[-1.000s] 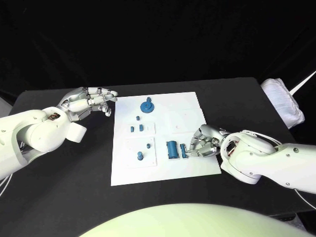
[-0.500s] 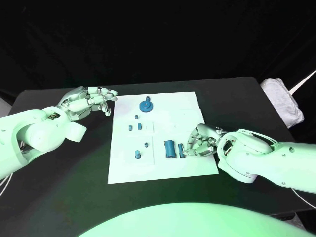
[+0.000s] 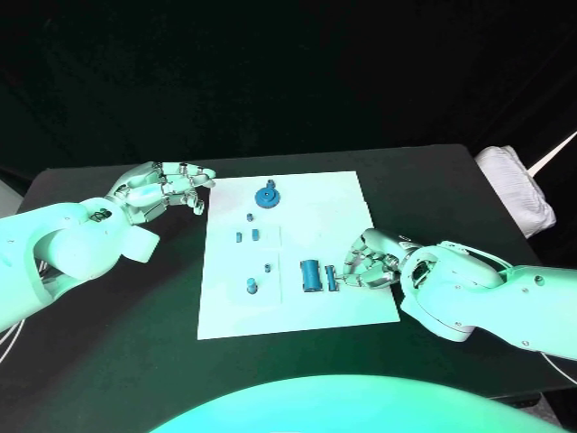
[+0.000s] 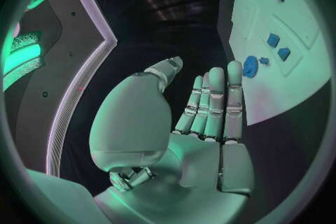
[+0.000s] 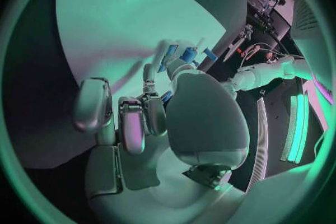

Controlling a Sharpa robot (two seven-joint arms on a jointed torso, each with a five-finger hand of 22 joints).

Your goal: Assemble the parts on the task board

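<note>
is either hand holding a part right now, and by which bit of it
Left hand holds nothing. Right hand has its fingers at a blue part; a hold cannot be told.

Black table [image 3: 120,307] under white task board [image 3: 308,311]

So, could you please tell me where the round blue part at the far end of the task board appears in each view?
Head view: the round blue part lies near the task board's far edge, between the two arms.
Left wrist view: the same part sits just beyond the left robot hand.
Right wrist view: I cannot pick it out.
Shared landmark: the white task board.
</note>
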